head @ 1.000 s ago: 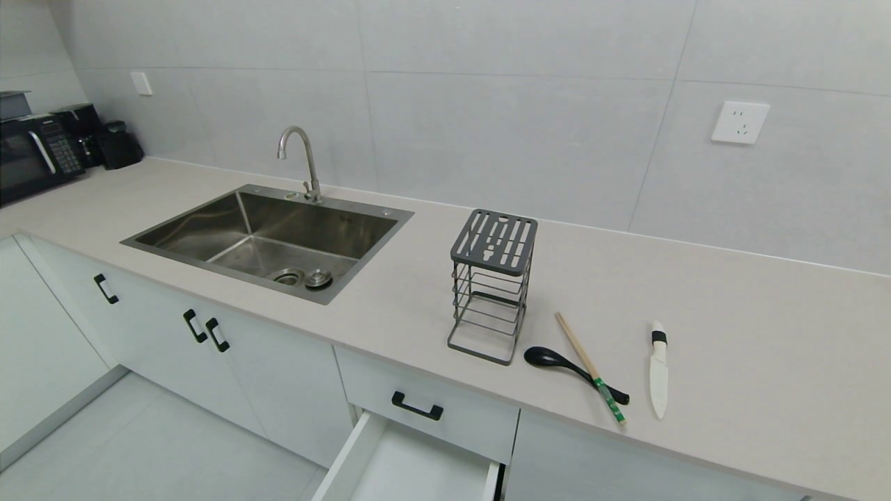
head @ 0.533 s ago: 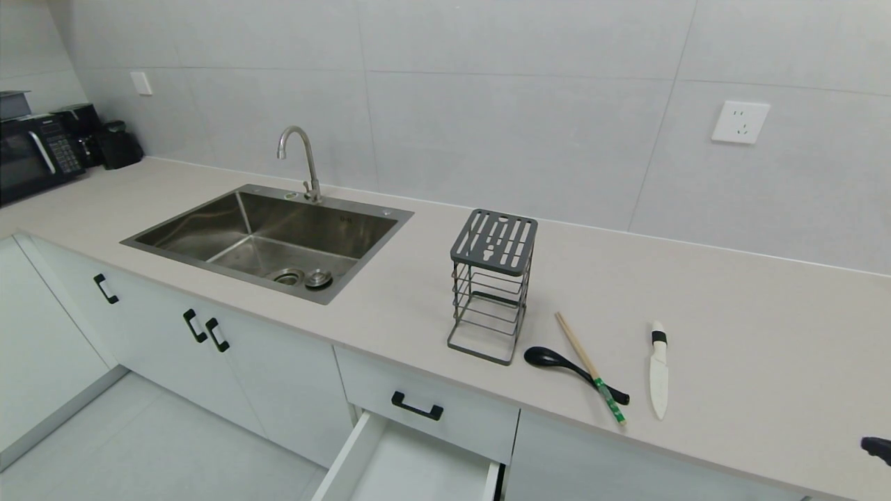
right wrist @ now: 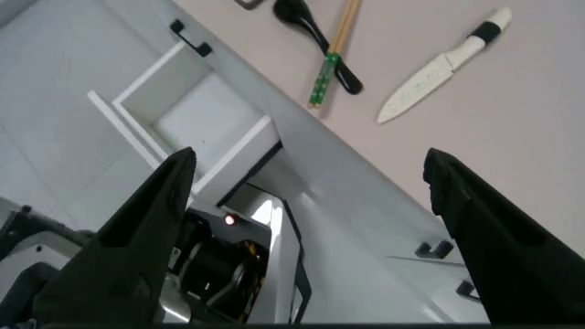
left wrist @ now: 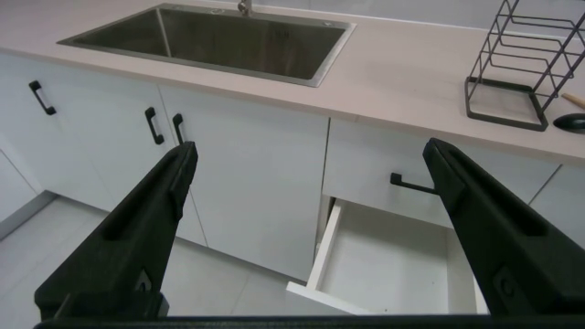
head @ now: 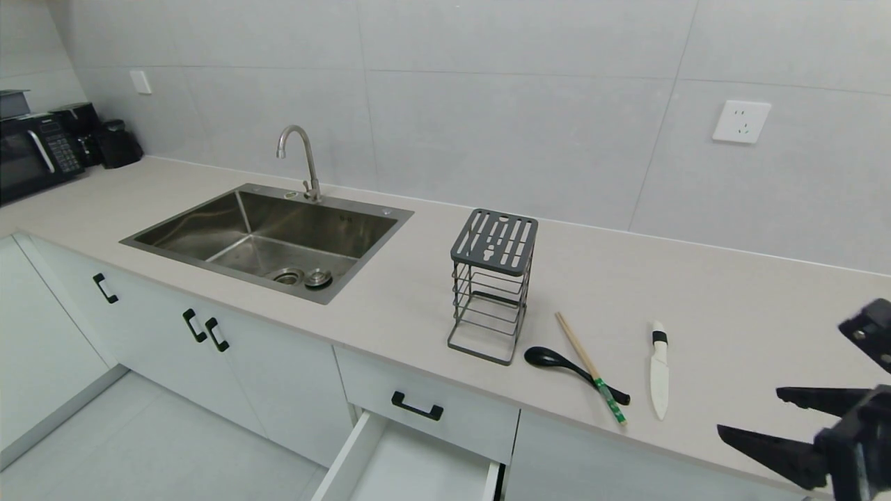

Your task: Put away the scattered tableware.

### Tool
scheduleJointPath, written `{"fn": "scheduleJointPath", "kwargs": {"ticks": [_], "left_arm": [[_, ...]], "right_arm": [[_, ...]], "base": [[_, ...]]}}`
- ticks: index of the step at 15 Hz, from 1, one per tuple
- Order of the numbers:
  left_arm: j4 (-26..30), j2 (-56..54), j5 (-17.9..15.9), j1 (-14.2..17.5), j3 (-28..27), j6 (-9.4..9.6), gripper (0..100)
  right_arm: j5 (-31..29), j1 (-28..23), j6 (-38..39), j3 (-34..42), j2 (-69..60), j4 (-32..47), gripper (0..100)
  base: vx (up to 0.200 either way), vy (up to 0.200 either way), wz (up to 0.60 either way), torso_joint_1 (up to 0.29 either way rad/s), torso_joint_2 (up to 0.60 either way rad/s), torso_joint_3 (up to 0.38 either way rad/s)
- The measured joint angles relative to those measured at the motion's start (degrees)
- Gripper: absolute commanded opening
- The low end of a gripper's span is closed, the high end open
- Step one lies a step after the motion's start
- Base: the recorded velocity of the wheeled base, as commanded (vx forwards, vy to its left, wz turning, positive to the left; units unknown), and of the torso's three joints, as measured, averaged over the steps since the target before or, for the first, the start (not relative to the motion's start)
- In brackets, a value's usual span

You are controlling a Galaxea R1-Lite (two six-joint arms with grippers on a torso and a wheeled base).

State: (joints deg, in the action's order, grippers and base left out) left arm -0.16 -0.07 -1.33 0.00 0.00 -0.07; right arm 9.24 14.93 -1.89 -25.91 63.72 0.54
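A black spoon (head: 574, 367), a pair of chopsticks (head: 589, 367) lying across its handle, and a white knife (head: 658, 372) rest on the counter right of a dark wire rack (head: 493, 285). My right gripper (head: 750, 412) hovers open at the counter's front edge, right of the knife, with nothing between its fingers. From its wrist I look down on the knife (right wrist: 445, 66), chopsticks (right wrist: 331, 55), spoon (right wrist: 315, 27) and right gripper (right wrist: 309, 164). My left gripper (left wrist: 309, 155) is open and empty, above counter height in front of the cabinets, facing the open drawer (left wrist: 393, 256).
A white drawer (head: 411, 466) stands pulled out below the rack. A steel sink (head: 223, 273) with a faucet (head: 299, 156) sits at the left, a microwave (head: 35, 156) at the far left. Bare counter stretches behind and right of the knife.
My right gripper has come into the head view from the lower right edge, toward the knife. The tableware and rack have not moved.
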Motion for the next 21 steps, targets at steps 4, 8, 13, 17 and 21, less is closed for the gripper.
{"fn": "scheduleJointPath", "kwargs": {"ticks": [4,8,13,17,21], "left_arm": [[0.00,0.00,0.00,0.00,0.00,0.00,100],[0.00,0.00,0.00,0.00,0.00,0.00,100],[0.00,0.00,0.00,0.00,0.00,0.00,100],[0.02,0.00,0.00,0.00,0.00,0.00,100],[0.00,0.00,0.00,0.00,0.00,0.02,100]], "right_arm": [[-9.00,5.73,1.13,-4.28,10.64,-1.95,100],[-9.92,10.28,1.96,-6.29,19.38,-3.88,100],[-9.92,12.65,7.01,-9.34,31.04,-10.65,100],[-9.84,9.64,7.58,-9.12,35.76,-10.96,100],[-9.78,7.14,7.35,-9.59,40.17,-12.82,100]], "base": [[0.000,0.000,0.00,0.000,0.00,0.000],[0.000,0.000,0.00,0.000,0.00,0.000],[0.000,0.000,0.00,0.000,0.00,0.000],[0.000,0.000,0.00,0.000,0.00,0.000],[0.000,0.000,0.00,0.000,0.00,0.000]]}}
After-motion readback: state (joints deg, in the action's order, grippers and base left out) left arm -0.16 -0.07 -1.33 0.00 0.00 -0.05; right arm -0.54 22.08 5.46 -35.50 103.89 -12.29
